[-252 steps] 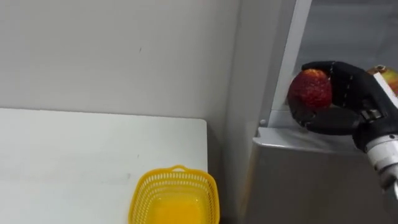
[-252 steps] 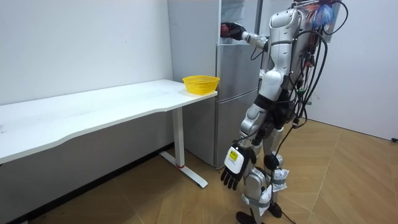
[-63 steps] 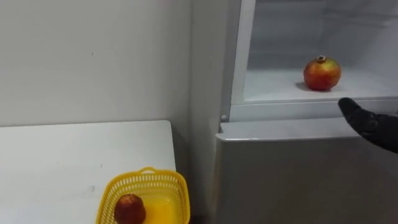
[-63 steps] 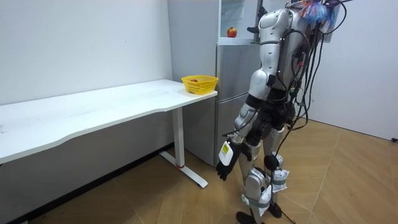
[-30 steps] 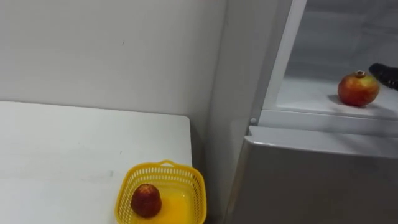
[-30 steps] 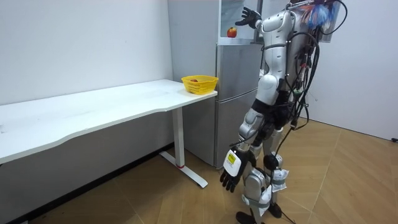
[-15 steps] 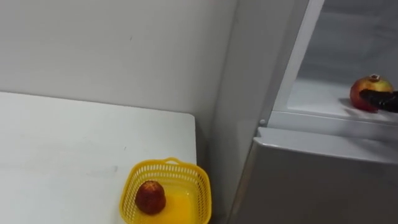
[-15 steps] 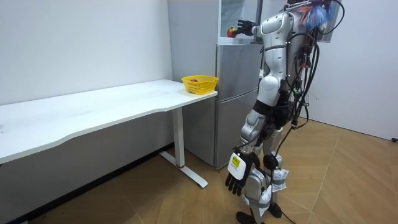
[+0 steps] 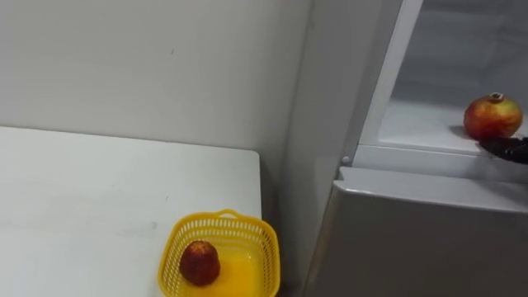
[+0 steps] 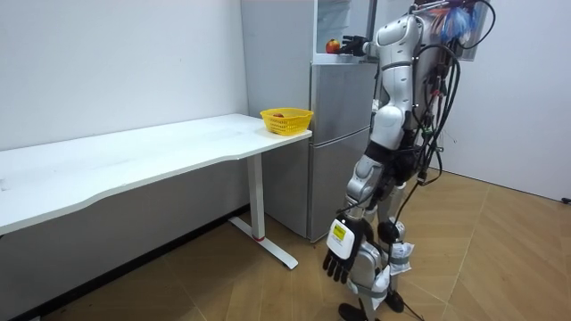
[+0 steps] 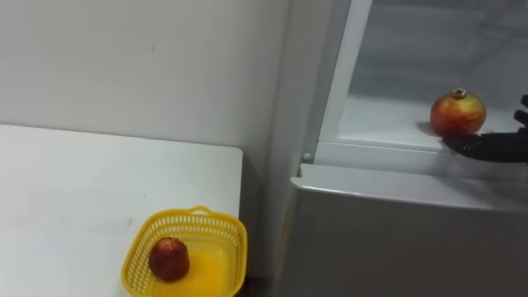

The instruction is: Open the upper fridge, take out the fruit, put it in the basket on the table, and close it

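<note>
White wall (image 9: 165, 66), white table (image 9: 99, 190) beside a grey fridge (image 9: 429, 239); robot stands at the fridge. Upper compartment open. Pomegranate (image 11: 458, 112) sits on the shelf (image 11: 388, 115), near its front edge. Right hand (image 11: 487, 145) at the shelf edge just beside the pomegranate, fingers straight, not curled round it; contact unclear. Basket (image 9: 219, 217) on the table corner holds a red fruit (image 9: 200, 262). Left hand (image 10: 340, 253) hangs low by the leg, fingers relaxed.
</note>
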Robot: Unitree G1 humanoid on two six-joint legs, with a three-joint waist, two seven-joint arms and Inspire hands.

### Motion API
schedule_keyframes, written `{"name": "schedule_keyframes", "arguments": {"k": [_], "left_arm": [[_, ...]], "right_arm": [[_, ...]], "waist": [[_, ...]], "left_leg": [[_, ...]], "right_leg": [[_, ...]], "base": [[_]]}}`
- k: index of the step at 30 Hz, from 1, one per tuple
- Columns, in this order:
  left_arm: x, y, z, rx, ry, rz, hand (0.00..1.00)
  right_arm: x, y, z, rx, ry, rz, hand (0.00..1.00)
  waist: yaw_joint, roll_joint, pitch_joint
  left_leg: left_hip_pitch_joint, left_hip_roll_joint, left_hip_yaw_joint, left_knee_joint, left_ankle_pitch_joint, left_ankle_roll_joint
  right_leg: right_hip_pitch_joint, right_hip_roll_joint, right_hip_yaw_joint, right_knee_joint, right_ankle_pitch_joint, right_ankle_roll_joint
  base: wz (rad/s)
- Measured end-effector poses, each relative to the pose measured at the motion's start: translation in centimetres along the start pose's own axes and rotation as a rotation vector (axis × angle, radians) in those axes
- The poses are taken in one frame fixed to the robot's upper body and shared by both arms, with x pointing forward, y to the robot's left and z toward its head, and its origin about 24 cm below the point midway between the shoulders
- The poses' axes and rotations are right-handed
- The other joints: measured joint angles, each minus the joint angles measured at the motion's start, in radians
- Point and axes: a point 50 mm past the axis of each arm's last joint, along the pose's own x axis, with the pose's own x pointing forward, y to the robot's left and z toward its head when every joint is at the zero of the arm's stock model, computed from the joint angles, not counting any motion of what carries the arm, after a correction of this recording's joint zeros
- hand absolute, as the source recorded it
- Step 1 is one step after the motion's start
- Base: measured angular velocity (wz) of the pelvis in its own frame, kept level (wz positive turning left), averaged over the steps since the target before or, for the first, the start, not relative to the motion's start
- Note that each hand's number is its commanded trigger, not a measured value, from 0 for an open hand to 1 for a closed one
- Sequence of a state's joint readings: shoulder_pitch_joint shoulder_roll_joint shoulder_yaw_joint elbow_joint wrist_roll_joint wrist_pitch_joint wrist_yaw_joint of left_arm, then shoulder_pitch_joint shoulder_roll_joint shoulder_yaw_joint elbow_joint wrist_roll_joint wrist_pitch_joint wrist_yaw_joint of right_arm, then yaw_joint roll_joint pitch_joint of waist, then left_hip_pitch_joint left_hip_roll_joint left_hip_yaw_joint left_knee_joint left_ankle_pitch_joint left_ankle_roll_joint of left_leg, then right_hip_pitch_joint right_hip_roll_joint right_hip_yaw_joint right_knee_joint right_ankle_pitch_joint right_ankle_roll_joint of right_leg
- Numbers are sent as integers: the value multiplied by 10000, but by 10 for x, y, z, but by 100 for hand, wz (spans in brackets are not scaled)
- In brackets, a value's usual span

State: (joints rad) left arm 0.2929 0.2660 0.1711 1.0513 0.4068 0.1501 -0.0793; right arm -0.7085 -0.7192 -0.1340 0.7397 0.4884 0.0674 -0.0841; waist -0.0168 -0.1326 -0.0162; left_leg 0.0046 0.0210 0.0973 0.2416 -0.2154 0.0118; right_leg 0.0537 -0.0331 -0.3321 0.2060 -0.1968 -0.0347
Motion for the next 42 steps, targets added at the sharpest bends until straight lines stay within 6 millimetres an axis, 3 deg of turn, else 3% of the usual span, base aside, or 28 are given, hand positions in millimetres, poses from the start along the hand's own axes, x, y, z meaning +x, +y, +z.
{"name": "schedule_keyframes", "arguments": {"k": [10,16,23,29,42], "left_arm": [[0,2,5,-6,-268,111,0],[0,2,5,-2,-330,150,0],[-1,2,-2,5,-193,136,0],[-1,4,0,24,-324,215,0],[-2,7,-6,90,-187,277,0]], "right_arm": [[1,-2,5,-820,-63,191,0],[1,-2,6,-1087,-72,286,0],[1,-8,10,-1019,-143,164,0],[1,-8,10,-1016,-123,268,0],[1,-8,9,-1014,-51,350,0]], "waist": [[256,122,78],[302,92,88],[404,-21,17],[471,7,19],[530,3,10]], "left_leg": [[11,12,18,-49,1,-2],[6,12,33,-44,2,-4],[-128,2,10,53,5,-1],[-286,-7,-194,181,6,-4],[-372,-23,-238,247,23,-11]], "right_leg": [[8,-1,-7,39,7,-9],[2,-1,1,47,7,-10],[-32,-1,-27,-30,6,-11],[-43,-15,-284,-27,6,-11],[-62,-35,-383,-38,-16,-37]], "base": [[0],[0],[2],[11],[2]]}}
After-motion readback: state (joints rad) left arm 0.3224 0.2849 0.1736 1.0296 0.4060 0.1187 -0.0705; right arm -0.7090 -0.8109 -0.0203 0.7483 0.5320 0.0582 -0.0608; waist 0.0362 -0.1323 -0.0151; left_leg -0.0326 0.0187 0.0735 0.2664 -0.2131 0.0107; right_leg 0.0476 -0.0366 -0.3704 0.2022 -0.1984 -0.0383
